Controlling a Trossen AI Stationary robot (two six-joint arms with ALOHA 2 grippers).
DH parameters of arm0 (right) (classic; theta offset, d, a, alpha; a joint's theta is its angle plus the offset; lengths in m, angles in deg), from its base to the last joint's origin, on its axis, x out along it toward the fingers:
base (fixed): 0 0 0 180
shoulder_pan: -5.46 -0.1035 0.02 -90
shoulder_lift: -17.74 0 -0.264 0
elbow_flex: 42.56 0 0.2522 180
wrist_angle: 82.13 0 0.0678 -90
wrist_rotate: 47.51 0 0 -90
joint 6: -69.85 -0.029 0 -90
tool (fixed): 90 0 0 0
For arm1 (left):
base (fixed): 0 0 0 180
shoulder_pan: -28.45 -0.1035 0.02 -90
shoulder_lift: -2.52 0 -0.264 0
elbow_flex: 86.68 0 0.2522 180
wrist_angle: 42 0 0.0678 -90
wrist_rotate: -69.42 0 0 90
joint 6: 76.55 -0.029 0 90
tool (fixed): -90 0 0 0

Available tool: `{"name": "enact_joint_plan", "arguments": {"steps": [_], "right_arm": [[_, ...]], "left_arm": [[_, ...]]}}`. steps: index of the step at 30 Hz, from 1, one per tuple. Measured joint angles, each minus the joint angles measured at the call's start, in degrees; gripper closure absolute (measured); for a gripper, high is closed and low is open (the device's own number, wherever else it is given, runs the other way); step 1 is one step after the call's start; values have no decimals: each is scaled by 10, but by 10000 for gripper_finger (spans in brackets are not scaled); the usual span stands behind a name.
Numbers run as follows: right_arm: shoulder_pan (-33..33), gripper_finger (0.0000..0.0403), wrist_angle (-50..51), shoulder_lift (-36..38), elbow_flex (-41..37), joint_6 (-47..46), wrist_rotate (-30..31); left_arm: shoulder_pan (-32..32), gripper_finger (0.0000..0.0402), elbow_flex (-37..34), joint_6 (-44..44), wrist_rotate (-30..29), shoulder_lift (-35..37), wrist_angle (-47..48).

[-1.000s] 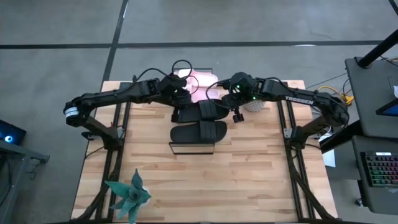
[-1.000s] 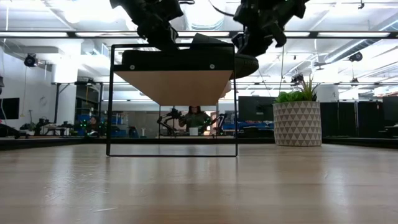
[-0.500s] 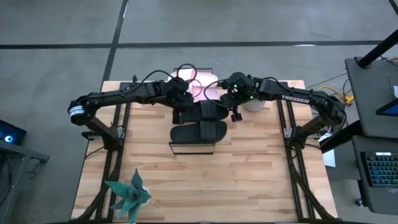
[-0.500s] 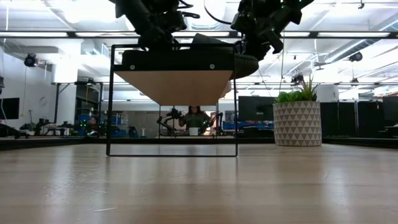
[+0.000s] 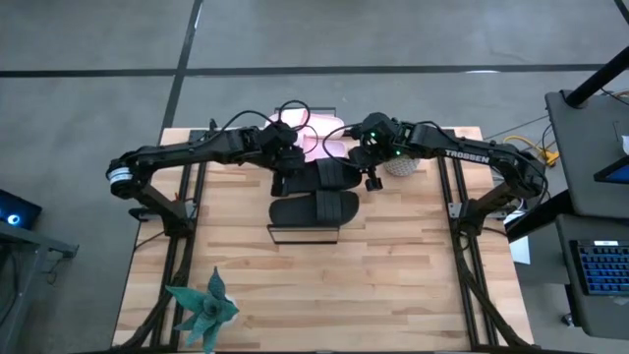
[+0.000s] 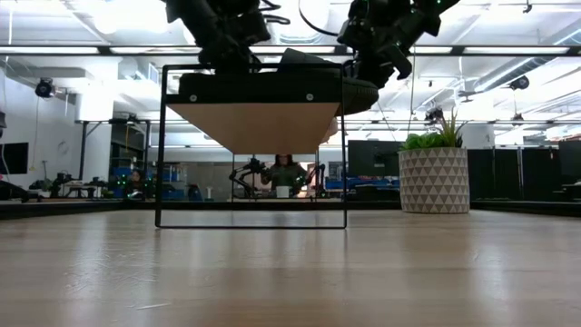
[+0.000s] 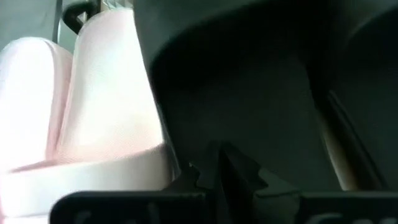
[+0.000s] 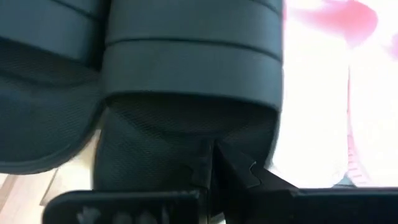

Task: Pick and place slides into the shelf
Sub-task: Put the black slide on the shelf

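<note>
Black slides (image 5: 316, 193) on shelf (image 6: 252, 123), pink slides (image 5: 314, 136) behind, both arms above

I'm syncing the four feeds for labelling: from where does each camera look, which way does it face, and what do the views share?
High view: overhead, facing straight down on the table; both arms, left pincer, right pincer, shelf.
Low view: at tabletop height, facing level into the room; arms enter from above the shelf.
Left wrist view: looks past shut fingers at a black slide and pink slide.
Right wrist view: shut fingers, black slide.
Shared: both wrist views show black and pink slides.
</note>
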Motion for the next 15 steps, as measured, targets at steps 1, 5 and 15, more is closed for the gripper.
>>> {"name": "enact_joint_plan", "arguments": {"steps": [1,5,15], "right_arm": [[0,394,0,0,2,0,1],[1,394,-1,1,4,0,1],[1,394,-35,1,20,-15,1]], "left_arm": [[0,402,3,0,0,2,0],[0,401,5,0,0,23,-1],[0,335,6,15,1,124,-3]]}}
